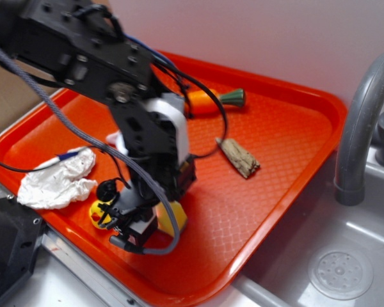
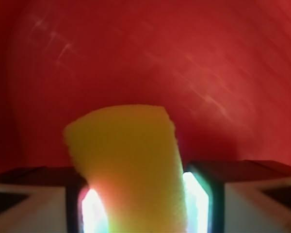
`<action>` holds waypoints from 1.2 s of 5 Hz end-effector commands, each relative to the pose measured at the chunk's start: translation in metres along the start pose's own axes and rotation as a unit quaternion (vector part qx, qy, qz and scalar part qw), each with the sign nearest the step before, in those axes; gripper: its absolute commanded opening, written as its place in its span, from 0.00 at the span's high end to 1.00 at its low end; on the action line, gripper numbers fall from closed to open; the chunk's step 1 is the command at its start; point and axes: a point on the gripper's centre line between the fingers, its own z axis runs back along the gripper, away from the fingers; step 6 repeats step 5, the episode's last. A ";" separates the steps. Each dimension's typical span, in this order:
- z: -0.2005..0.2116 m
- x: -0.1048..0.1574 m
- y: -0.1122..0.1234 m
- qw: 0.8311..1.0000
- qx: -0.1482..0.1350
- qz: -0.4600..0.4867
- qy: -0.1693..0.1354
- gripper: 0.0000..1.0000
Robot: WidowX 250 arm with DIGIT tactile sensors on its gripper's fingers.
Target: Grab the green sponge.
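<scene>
With its jaws clamped on the green sponge (image 2: pixel 131 165), the gripper (image 2: pixel 140 204) sits low over the red tray (image 1: pixel 288 128).
Soft foam could squeeze free on lifting; the rubber duck (image 1: pixel 101 213) crowds close.

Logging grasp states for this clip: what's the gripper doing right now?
Gripper: closed on the green sponge, yellow foam pinched between both fingers above the red tray.

sponge (image 1: pixel 176 219) between the gripper (image 2: pixel 146 206) jaws on tray (image 1: pixel 294 153), duck (image 1: pixel 101 213) just left, cloth (image 1: pixel 57 179) further left, carrot (image 1: pixel 211 101) behind
</scene>
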 end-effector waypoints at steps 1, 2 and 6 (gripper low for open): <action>0.060 -0.018 0.012 0.968 0.012 0.248 -0.034 1.00; 0.108 -0.028 0.020 0.929 -0.020 0.366 -0.042 1.00; 0.187 -0.069 0.041 0.726 -0.037 0.681 -0.086 1.00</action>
